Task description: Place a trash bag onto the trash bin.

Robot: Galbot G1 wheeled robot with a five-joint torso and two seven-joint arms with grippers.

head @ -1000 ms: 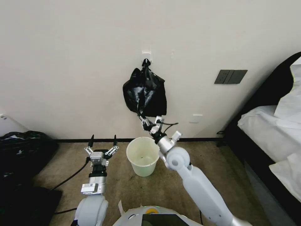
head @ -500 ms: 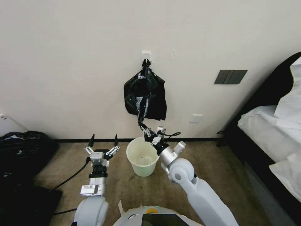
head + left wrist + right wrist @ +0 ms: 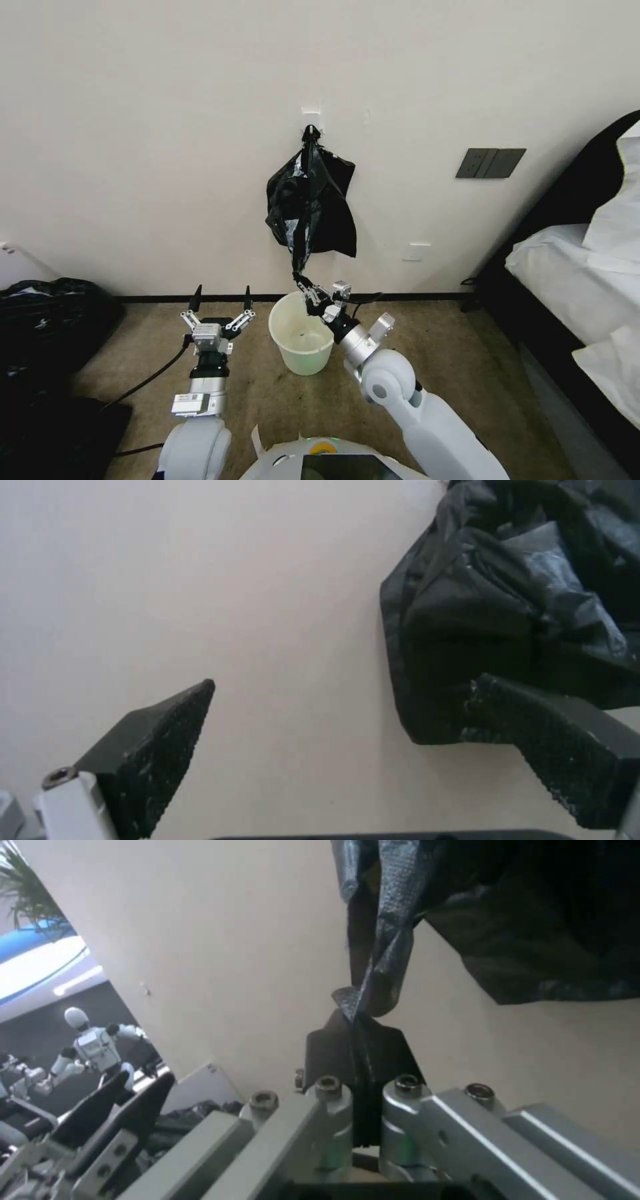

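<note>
Trash bin (image 3: 303, 333) beneath hanging trash bag (image 3: 303, 220)

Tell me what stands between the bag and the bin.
The right gripper does. Shut on the trash bag, it hangs just above the open trash bin. The bag's upper end is at the wall hook.
</note>
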